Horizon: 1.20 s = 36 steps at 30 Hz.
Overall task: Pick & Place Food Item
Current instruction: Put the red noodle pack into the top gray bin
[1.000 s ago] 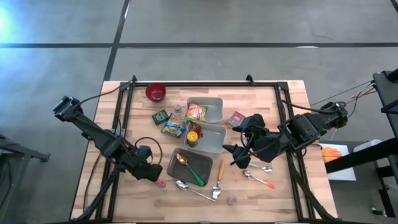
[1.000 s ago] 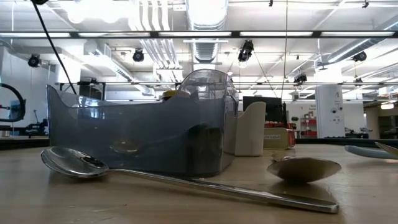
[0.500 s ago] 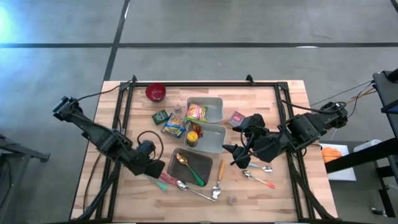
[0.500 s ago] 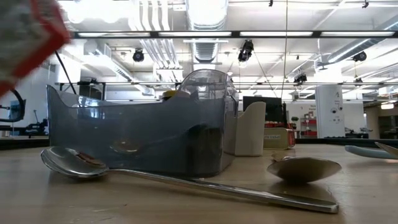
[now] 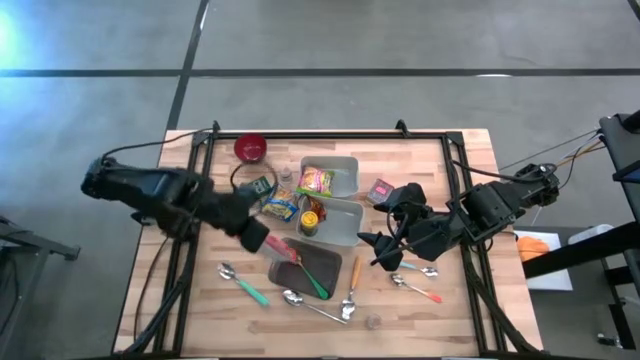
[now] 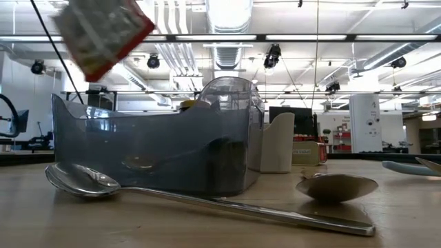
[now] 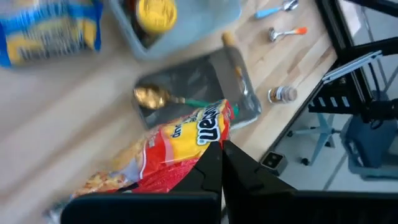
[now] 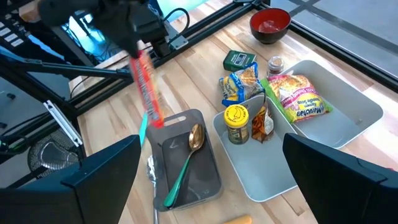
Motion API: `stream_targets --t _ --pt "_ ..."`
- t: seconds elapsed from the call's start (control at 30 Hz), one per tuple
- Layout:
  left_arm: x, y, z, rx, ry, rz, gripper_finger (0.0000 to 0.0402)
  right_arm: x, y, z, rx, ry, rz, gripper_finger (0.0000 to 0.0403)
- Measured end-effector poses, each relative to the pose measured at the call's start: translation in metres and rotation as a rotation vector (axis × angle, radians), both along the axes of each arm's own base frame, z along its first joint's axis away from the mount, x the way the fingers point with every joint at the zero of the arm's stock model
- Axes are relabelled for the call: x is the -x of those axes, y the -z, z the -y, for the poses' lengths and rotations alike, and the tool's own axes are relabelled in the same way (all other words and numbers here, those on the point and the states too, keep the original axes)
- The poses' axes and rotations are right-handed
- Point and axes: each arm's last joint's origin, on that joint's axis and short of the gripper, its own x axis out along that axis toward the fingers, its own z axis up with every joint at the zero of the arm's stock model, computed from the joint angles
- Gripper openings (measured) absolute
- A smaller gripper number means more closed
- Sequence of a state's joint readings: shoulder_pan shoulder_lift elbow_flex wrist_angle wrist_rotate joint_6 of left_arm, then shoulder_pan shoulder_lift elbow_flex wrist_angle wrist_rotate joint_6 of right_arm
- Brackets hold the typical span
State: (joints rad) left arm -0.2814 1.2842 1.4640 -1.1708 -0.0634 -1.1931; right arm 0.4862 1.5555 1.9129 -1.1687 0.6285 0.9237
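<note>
Since earlier, left gripper [image 5: 262,240] swung w/ red-yellow snack bag [image 5: 276,249] pinched in my fingers, bag hanging at 4 o'clock over dark tray [image 5: 322,262]. Right gripper [image 5: 384,250] wide, idle.

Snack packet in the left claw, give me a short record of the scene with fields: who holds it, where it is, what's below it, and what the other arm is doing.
held item: red and yellow snack packet
holder: left claw, shut on the packet
position: in the air, above the dark tray's far-left corner
below: dark tray holding a gold spoon with green handle
other arm: right claw, open, empty, waiting right of the trays
nearby: grey bin with yellow-lidded jar
</note>
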Motion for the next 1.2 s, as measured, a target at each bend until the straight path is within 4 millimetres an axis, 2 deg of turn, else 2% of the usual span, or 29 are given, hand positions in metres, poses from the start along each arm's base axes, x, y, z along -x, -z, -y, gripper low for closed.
stream_targets --t 0.33,0.63,0.87,1.2 --pt "-0.007 -0.005 -0.070 -0.051 0.177 0.039 0.0000 0.000 0.000 0.000 0.000 0.000 0.000 0.0389" --pt "-0.007 -0.003 -0.136 -0.014 0.212 0.161 0.0000 0.000 0.000 0.000 0.000 0.000 0.000 0.0389" --pt "-0.024 0.005 -0.175 -0.043 0.237 0.269 0.0000 0.000 0.000 0.000 0.000 0.000 0.000 0.0389" --pt "-0.065 0.009 -0.221 -0.090 0.246 0.288 0.0000 0.000 0.000 0.000 0.000 0.001 0.000 0.0389"
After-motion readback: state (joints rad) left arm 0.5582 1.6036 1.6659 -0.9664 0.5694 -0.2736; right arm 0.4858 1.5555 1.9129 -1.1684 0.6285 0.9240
